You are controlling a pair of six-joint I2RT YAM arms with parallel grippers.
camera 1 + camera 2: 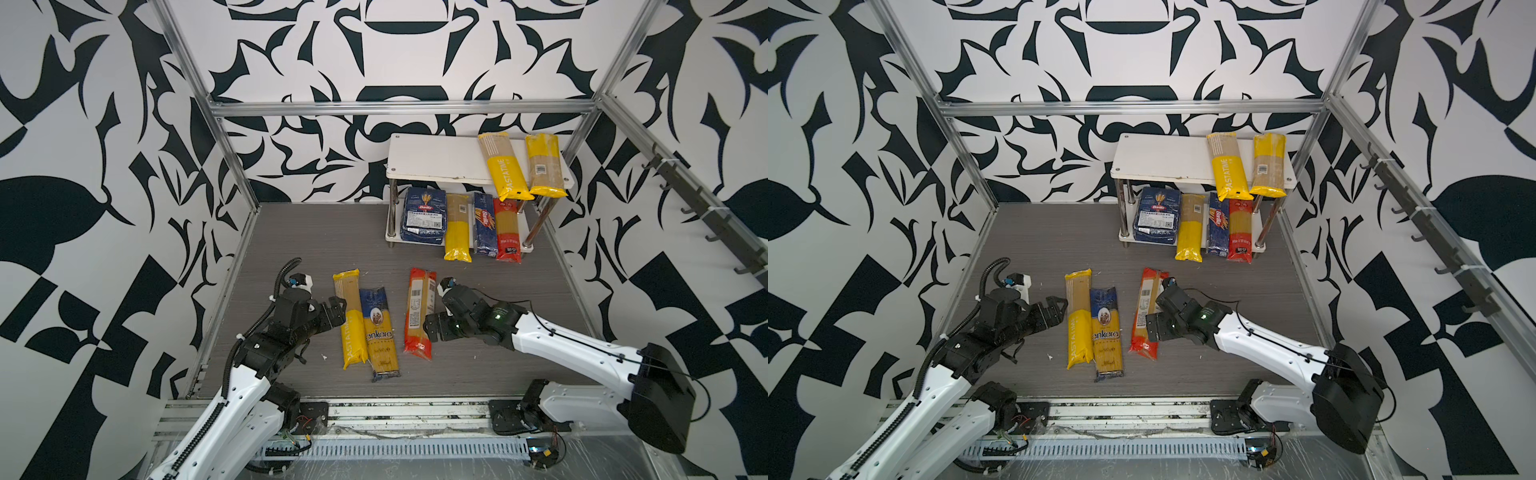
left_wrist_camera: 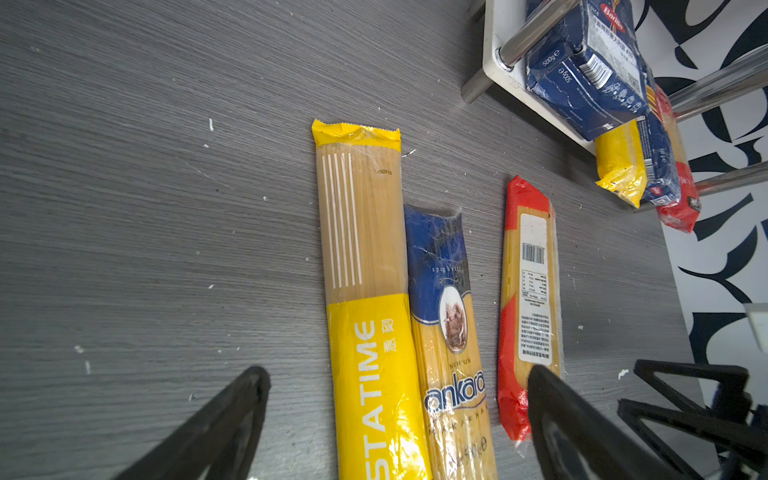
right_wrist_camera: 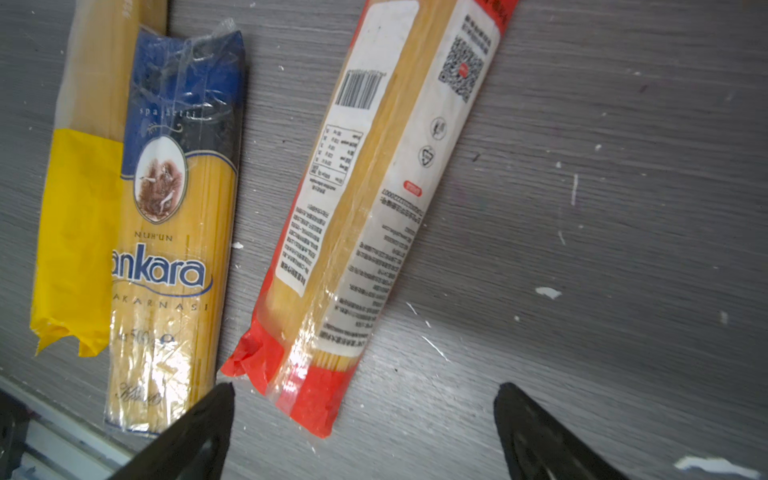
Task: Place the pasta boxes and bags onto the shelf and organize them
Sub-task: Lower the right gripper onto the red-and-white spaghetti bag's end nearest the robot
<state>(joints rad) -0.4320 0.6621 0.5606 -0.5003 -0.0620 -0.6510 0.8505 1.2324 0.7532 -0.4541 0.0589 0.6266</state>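
Right tool [image 3: 365, 388]: jaws spread wide and empty, poised low over the near end of the red bag [image 1: 415, 307], which lies flat on the counter [image 1: 311, 241].
Left tool [image 2: 397, 372]: jaws wide apart, empty, beside the yellow PASTATIME bag [image 1: 351, 320], which touches the ankara bag [image 1: 379, 332].
Shelf [image 1: 436, 160]: far right corner. The lower board is full and the upper board is bare on its left.
Likely step: picking up the red bag.
Doing it well: move toward the packet's middle, square the wrist across its narrow width, straddle both edges and close gently. An end grip would probably let it droop.
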